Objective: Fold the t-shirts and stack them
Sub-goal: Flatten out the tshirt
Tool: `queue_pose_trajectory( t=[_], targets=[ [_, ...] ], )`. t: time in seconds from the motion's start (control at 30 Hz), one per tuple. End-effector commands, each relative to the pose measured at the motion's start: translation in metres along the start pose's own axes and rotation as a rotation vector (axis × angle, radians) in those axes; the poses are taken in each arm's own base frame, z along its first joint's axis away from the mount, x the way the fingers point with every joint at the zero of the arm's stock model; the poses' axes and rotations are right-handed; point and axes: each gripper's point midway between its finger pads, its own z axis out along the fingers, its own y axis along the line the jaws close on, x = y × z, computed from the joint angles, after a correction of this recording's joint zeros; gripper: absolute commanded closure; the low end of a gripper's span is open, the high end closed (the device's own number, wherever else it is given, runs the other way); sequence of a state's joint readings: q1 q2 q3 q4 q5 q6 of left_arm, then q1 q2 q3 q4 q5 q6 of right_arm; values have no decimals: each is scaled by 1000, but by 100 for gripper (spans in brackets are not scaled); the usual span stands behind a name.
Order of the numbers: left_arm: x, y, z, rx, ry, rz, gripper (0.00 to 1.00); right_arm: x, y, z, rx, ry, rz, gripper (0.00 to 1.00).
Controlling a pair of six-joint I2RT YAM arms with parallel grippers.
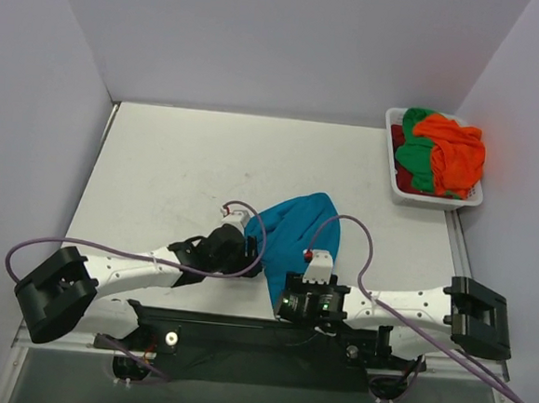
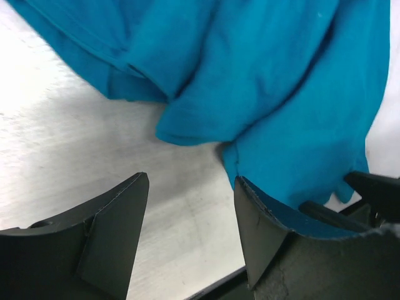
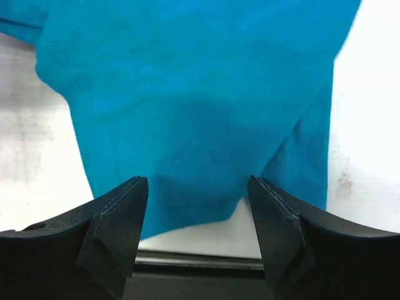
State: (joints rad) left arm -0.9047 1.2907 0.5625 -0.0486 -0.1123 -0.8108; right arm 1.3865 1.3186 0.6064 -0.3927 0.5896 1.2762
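Near the front edge of the desk (image 1: 160,165), between the two arms, the teal shirt (image 1: 300,232) lay bunched and unfolded. My left fingers (image 1: 251,256) stood apart at its left side; on the left wrist view a fold of fabric lay over one finger, but nothing was clamped. My right fingers (image 1: 319,266) were apart too, low over the desk, with the shirt's near hem lying in the gap ahead of them. The orange shirt (image 1: 456,151), green shirt (image 1: 413,157) and dark red shirt (image 1: 404,179) sat heaped in the basket (image 1: 396,195) at the far right. I judged this the opening step: getting hold of the teal one to spread it flat. Next I would need each pair closed on a single layer of hem, then drawn apart to flatten it.
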Motion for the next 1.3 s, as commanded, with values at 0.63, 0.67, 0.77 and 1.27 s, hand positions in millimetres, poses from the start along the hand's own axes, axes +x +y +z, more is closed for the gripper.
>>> queue_pose_trajectory(
  t=[0.63, 0.67, 0.77, 1.27],
  targets=[
    [90, -74, -12, 23, 160, 435, 32, -29, -116, -1, 76, -78, 343, 50],
    [90, -78, -7, 13, 161, 449, 32, -28, -116, -1, 79, -76, 340, 50],
    [95, -81, 0, -6, 173, 488, 34, -25, -117, 0, 87, -62, 337, 51],
    [84, -30, 10, -301, 133, 501, 100, -19, -115, 3, 87, -38, 327, 52]
  ],
)
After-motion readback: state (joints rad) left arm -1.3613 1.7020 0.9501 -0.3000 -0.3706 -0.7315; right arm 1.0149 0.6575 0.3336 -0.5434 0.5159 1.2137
